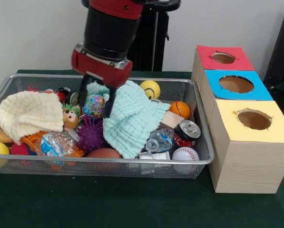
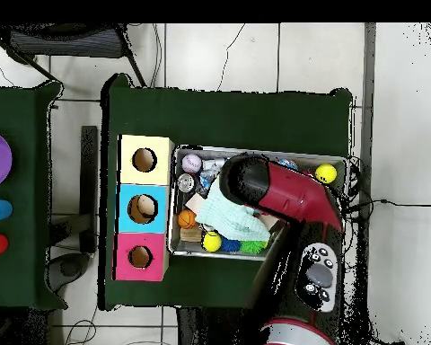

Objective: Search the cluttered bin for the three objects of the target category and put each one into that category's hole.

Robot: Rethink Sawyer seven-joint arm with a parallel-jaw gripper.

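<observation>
The wire-mesh bin [image 1: 204, 153] sits on the green-covered desk [image 1: 132, 204], crammed with clutter, and the red and black arm reaches down into its middle. The end effector [image 1: 97, 100] hangs with its two dark fingers [image 1: 109, 102] spread apart — open, one on each side of a multicoloured ball [image 1: 93, 105], gripping nothing that can be seen. Just beside it lies a mint-green cloth [image 1: 132, 121], draped across the centre of the bin; a cream cloth [image 1: 28, 114] covers the other end. Between them, low in the pile, the tan-orange figure with a green tuft [image 1: 71, 115] peeks out next to a purple spiky ball [image 1: 90, 134]. A yellow smiley ball [image 1: 150, 89], a small basketball [image 1: 180, 109], a soda can [image 1: 186, 132] and a baseball [image 1: 185, 154] crowd the end nearest the boxes. Beside the bin stand three wooden boxes in a row — red-topped [image 1: 222, 58], blue-topped [image 1: 236, 84] and yellow-topped [image 1: 254, 120] — each with a round hole.
</observation>
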